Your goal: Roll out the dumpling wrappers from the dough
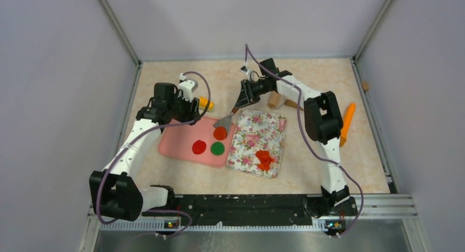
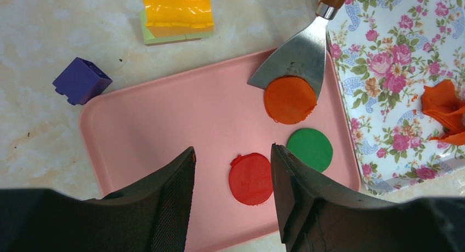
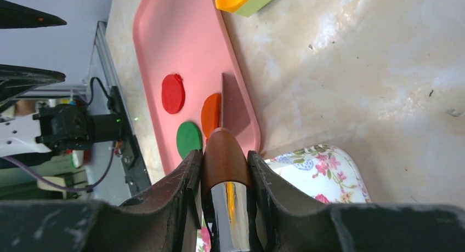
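While the dough lies as a ragged scrap on the floral tray, three dumpling wrappers sit on the pink tray on the counter, seen from above. From the left wrist, the left fingers stand wide and empty, the red wrapper showing between them; the spatula blade touches the orange-red wrapper. From the right wrist, the right fingers clamp the spatula's brown handle

pink tray left half bare, room to descend. spatula under orange disc far side; yellow block, purple block just off far edge.
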`<state>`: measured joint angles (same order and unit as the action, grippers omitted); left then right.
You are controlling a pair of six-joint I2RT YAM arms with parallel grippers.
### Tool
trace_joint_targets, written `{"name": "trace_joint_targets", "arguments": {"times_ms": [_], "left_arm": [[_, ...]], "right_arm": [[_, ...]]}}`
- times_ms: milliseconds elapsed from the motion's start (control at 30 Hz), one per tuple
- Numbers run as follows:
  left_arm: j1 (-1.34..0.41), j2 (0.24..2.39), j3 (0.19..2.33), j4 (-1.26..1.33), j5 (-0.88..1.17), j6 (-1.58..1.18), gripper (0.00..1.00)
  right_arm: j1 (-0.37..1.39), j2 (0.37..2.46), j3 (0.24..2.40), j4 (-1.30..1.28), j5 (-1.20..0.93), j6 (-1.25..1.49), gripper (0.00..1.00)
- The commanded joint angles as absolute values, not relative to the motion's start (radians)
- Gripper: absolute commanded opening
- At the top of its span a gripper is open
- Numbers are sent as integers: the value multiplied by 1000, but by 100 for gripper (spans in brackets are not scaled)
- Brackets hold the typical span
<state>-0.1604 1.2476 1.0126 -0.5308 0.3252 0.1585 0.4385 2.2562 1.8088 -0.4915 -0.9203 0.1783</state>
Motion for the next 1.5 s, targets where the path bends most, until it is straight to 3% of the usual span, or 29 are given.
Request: {"name": "trace_joint_targets", "arguments": {"times_ms": [0,200,567,700,833,1033,1167,1467], "left_arm": [[-150,1204,1000,-490,350,144,56],[-146,1185,996,-472,358,139,56],[-146,1189,1015,-435,394,169,57],[-146,1225,1030,-391,467,201,57],[-151,1274,1045,-349,527,176,57],[-166,1313,1045,-308,556,162,57],[-166,1314,1029,-264,563,142,58],[-166,1303,1014,-261,571,136,58]], "right_arm": [[479,2170,1869,-590,-720,22,0],[531,2099,1898,-634,-574,-72,0],[537,1926,2049,-709,-529,-155,0],[458,1766,1937,-742,-628,-172,0],[261,1591,1723,-793,-759,-173,0],[-50,1496,1599,-1160,-951,-400,0],[-83,1530,1590,-1499,-966,-769,0],[-107,1580,1414,-1505,-868,-935,0]]}}
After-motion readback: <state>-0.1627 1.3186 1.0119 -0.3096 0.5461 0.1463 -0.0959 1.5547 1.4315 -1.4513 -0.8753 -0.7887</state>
